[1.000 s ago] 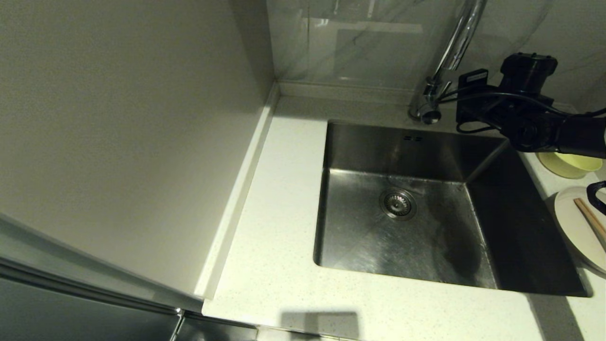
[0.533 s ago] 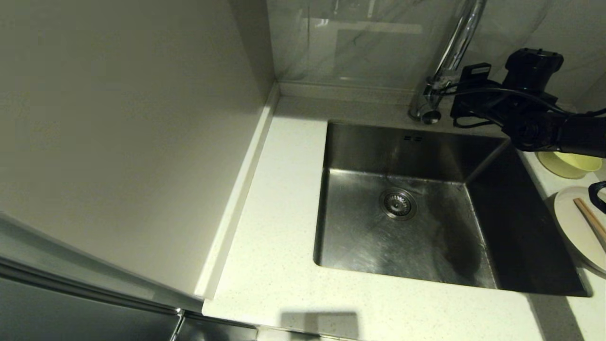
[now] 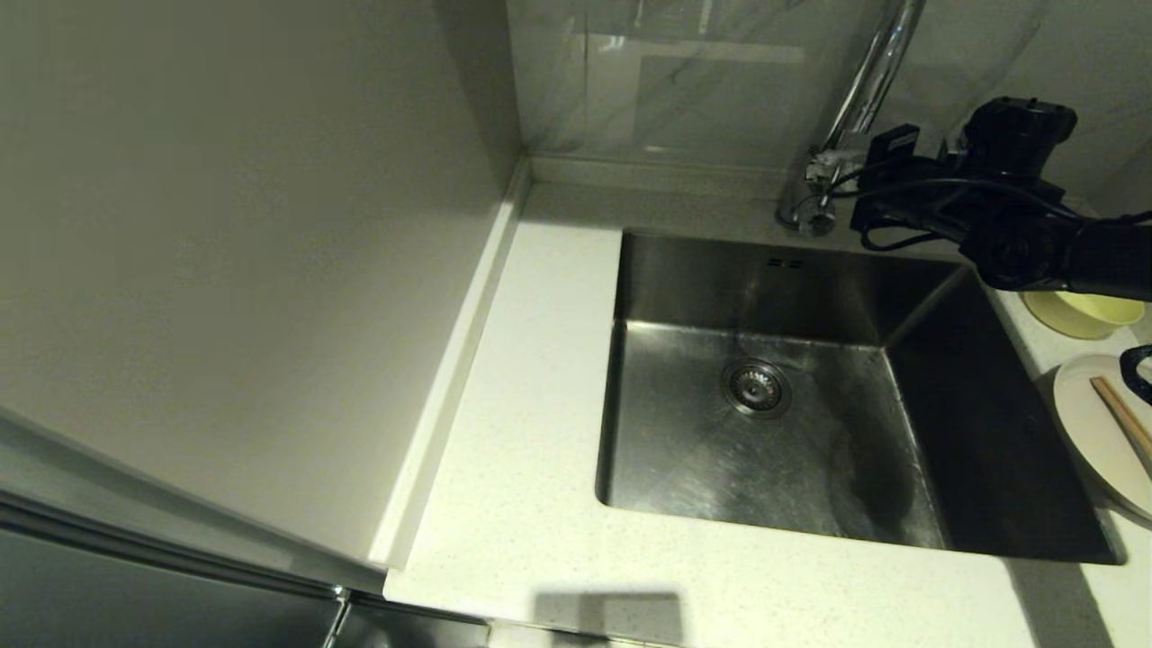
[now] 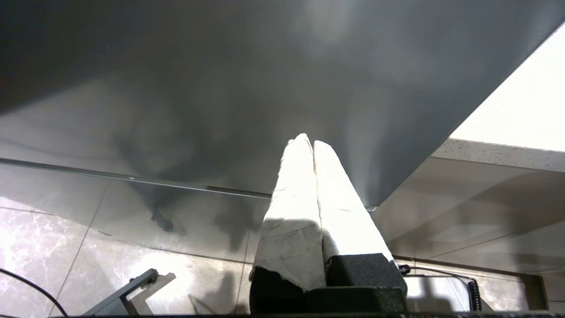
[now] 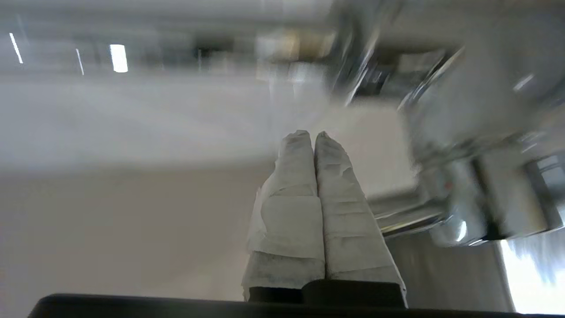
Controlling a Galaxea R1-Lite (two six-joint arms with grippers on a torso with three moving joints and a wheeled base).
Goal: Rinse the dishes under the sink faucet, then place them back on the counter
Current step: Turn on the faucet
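Note:
The chrome sink faucet (image 3: 866, 85) rises behind the steel sink (image 3: 765, 279). My right gripper (image 3: 839, 171) is shut and holds nothing; its taped tips sit beside the small lever at the faucet base. In the right wrist view the shut right gripper (image 5: 311, 134) has the blurred chrome faucet (image 5: 468, 207) close beside it. On the counter (image 3: 531, 405) right of the sink stand the yellow-green bowl (image 3: 1084, 313), partly behind my right arm, and the off-white plate (image 3: 1093, 432) with the brown chopsticks (image 3: 1120, 418) lying on it. My left gripper (image 4: 309, 140) is parked, shut and empty, off the counter.
A tall wall panel (image 3: 252, 270) borders the counter on the left. A low raised edge runs along the back. The round strainer drain (image 3: 756, 387) lies in the basin floor. The left wrist view shows floor tiles (image 4: 66, 247) and a dark cabinet front.
My right arm has moved back and a little left, bringing its shut tips up against the lever at the faucet base. The dishes have not moved.

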